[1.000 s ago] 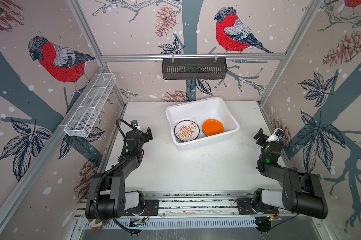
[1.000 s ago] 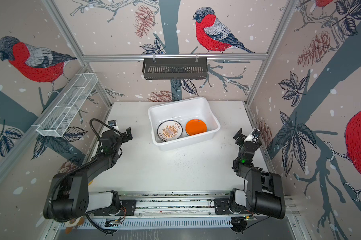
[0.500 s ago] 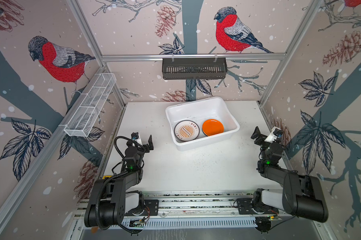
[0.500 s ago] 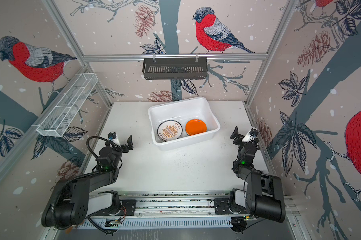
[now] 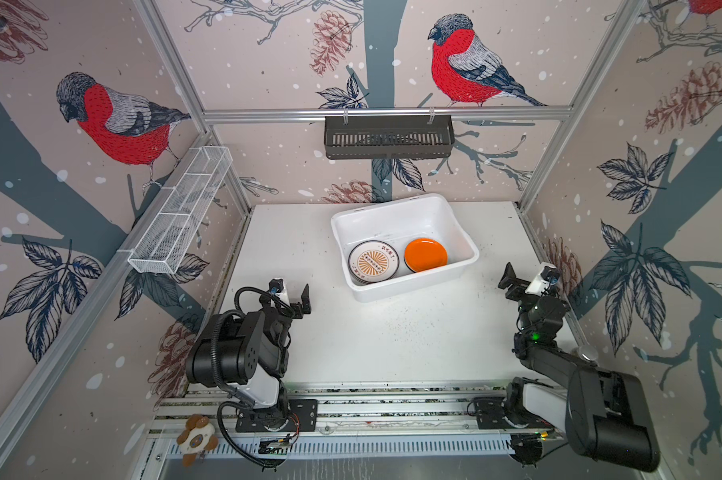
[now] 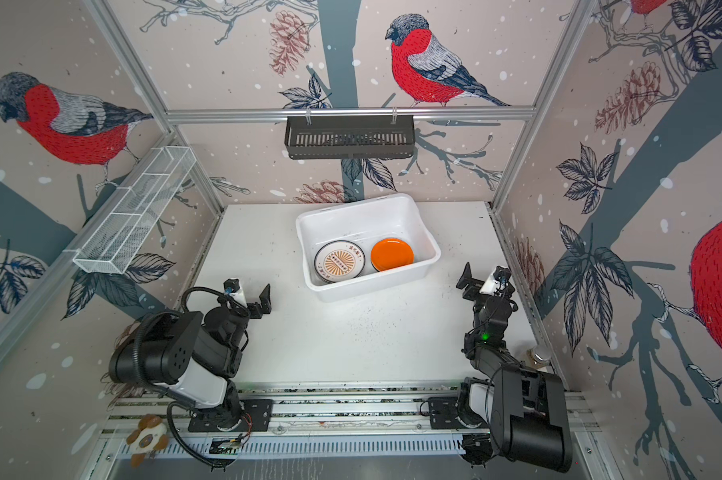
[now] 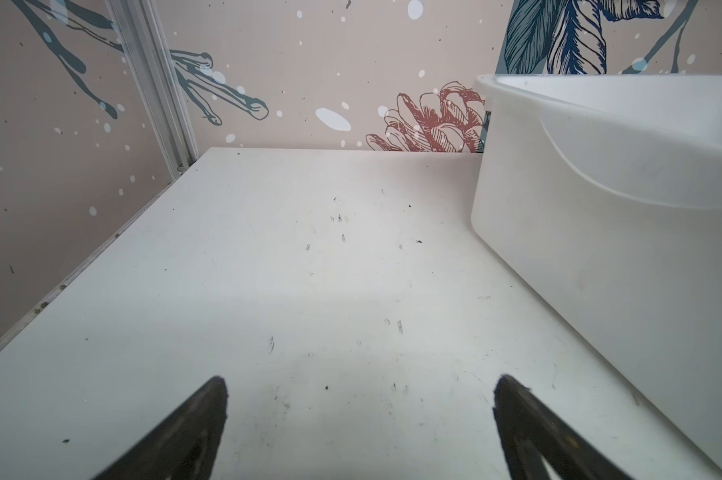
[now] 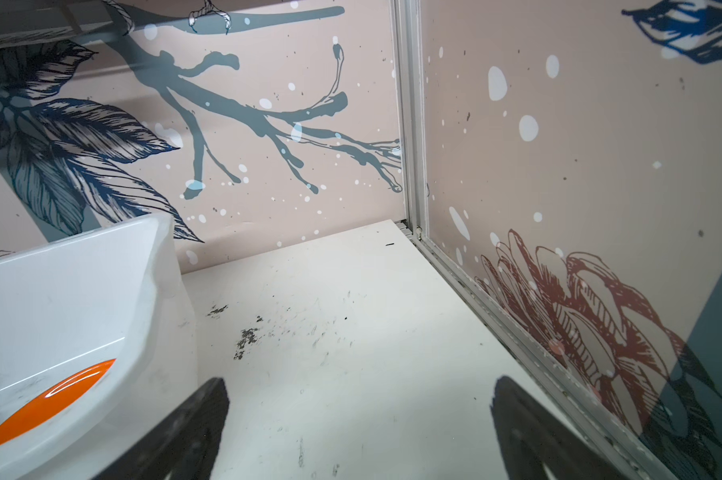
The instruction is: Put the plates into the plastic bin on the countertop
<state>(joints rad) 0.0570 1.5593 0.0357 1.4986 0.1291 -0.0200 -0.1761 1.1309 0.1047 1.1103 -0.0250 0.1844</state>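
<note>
Both top views: stock check.

Item 1, plastic bin [image 5: 392, 222]: centre of frame, a little toward the top, set askew on the bench [image 5: 392, 345].

Item 2, plates: sunburst plate [image 5: 373, 262] tops a stack at the bin's lower left. The orange plate [image 5: 426, 254] lies just beside it to the right; whether anything lies under it, cannot tell. Count of the lower plates: cannot tell. None seen loose on the bench.

Item 3, left hand [image 5: 291, 291]: lower left of the bin, jaws spread wide, holding nothing.

Item 4, right hand [image 5: 526, 281]: right of frame, jaws wide, empty.

Status, judged: loading looks finished.

Hazards: the left hand sits near the bin's corner, so a careless sweep could knock the light tub and shift it. A jolt might also slide the plates against the near wall and chip their rims.
</note>
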